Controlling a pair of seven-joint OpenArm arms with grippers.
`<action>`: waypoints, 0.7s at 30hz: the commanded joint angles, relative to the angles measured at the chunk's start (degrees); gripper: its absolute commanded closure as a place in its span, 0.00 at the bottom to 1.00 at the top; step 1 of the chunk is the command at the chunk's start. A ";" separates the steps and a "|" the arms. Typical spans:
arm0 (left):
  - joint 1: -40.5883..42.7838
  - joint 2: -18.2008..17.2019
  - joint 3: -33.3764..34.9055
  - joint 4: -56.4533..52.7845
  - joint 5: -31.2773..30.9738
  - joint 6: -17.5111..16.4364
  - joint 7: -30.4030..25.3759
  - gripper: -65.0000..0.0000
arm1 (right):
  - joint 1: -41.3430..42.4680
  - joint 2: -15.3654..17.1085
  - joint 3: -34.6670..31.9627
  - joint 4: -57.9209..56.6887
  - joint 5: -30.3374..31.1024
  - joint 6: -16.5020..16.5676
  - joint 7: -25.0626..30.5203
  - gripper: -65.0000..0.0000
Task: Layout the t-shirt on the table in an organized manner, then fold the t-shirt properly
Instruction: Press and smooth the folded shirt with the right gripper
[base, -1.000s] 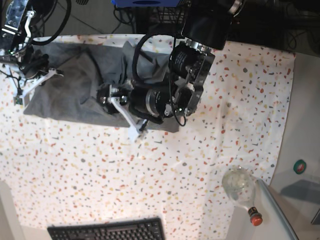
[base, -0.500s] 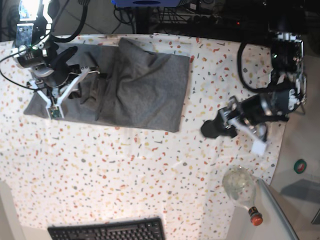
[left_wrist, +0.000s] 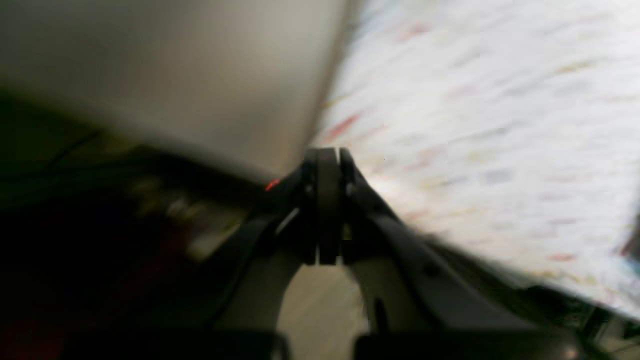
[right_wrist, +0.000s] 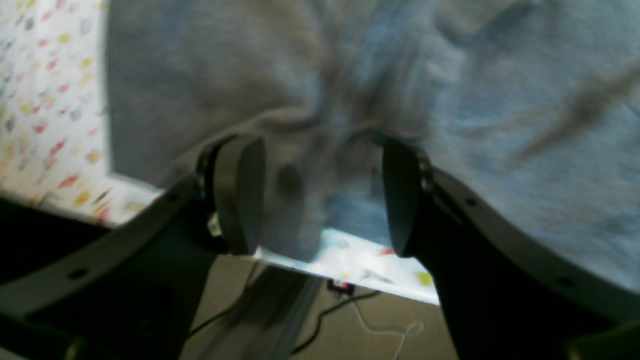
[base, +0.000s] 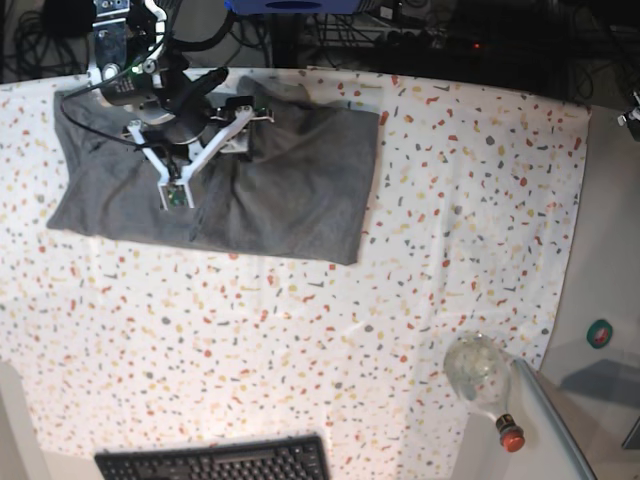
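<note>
The grey t-shirt (base: 280, 190) lies folded into a rough rectangle at the table's (base: 300, 340) far left. My right gripper (base: 212, 155) hovers over its upper middle, open, with nothing between its white fingers. In the right wrist view the right gripper (right_wrist: 320, 195) shows its dark pads (right_wrist: 240, 195) wide apart above wrinkled t-shirt cloth (right_wrist: 450, 100) near the table's edge. In the left wrist view the left gripper (left_wrist: 325, 165) is shut with nothing in it, off the speckled table (left_wrist: 475, 125), all heavily blurred. Only a bit of it shows at the base view's right edge.
A clear bottle with a red cap (base: 482, 378) lies at the front right corner. A black keyboard (base: 215, 462) sits at the front edge. A grey side surface with a green disc (base: 600, 332) borders the table on the right. Cables lie behind the table.
The left arm swung from over the t-shirt to the right, to the edge of the base view, and its gripper shut. The right gripper let go, opened and moved toward the shirt's upper middle.
</note>
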 joint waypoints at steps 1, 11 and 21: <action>-0.68 -1.29 -0.56 -0.02 1.16 -0.76 -1.01 1.00 | -0.22 -0.31 -0.03 -0.16 -0.02 0.26 0.82 0.45; -1.65 -1.11 -0.47 -0.20 5.73 -0.76 -1.01 1.00 | 2.33 -0.83 2.17 -8.95 -0.02 0.26 2.23 0.45; -1.47 -1.02 -0.30 -0.64 5.73 -0.76 -1.01 1.00 | 5.94 -0.83 2.17 -14.58 -0.02 0.35 2.32 0.56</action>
